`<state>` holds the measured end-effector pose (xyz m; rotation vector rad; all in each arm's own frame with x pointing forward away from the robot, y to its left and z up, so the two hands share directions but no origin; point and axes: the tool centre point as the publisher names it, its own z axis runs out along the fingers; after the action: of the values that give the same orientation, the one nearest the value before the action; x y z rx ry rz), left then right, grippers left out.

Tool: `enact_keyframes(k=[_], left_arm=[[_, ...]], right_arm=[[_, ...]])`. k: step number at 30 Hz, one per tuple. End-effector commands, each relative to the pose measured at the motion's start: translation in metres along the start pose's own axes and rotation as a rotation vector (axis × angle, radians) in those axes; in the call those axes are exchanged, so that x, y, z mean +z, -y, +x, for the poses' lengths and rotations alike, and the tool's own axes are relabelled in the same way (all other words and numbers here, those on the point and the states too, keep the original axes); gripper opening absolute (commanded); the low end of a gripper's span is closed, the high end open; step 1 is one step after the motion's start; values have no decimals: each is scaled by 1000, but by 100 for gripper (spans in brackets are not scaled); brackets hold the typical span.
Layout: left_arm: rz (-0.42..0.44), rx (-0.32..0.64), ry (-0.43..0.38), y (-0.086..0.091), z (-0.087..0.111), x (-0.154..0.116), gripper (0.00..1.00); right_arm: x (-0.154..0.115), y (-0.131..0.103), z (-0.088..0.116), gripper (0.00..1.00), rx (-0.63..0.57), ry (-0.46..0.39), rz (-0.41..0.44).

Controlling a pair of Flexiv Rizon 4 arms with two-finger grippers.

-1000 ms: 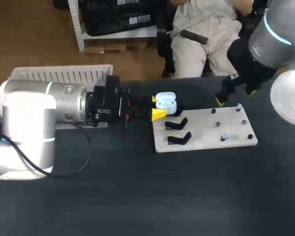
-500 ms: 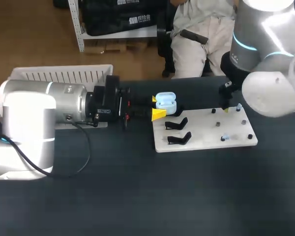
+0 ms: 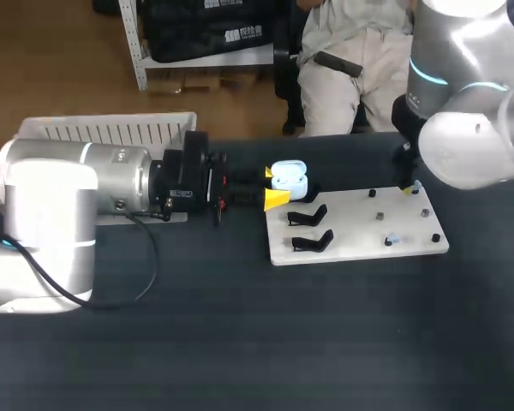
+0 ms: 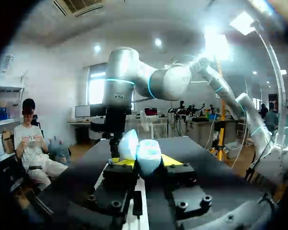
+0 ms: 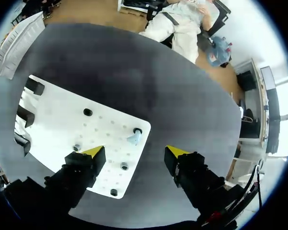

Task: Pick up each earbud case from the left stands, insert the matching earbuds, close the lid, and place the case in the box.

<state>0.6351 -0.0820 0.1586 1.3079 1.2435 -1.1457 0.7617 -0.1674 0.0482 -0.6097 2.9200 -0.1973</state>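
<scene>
- The glossy pale-blue rounded earbud case has its lid flipped up and sits at 12 o'clock of the black curved stands.
- The left gripper is pinching it from both sides.
- The right gripper is spread wide over the flat white board's 2 o'clock corner, holding nothing.

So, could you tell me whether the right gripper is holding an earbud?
No, the right gripper is open and empty above the white board.

No readable text, label, number or sign shows on the table.
</scene>
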Motion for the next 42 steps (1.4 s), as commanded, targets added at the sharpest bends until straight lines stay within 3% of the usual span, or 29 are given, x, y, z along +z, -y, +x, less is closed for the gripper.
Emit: enact_keyframes(k=[1,42], left_arm=[[2,-1,-1,-1,0,0,0],[2,-1,-1,-1,0,0,0]], right_arm=[[4,0,0,49,-1,6,-4],[25,-1,-12,27,12,-16,31]])
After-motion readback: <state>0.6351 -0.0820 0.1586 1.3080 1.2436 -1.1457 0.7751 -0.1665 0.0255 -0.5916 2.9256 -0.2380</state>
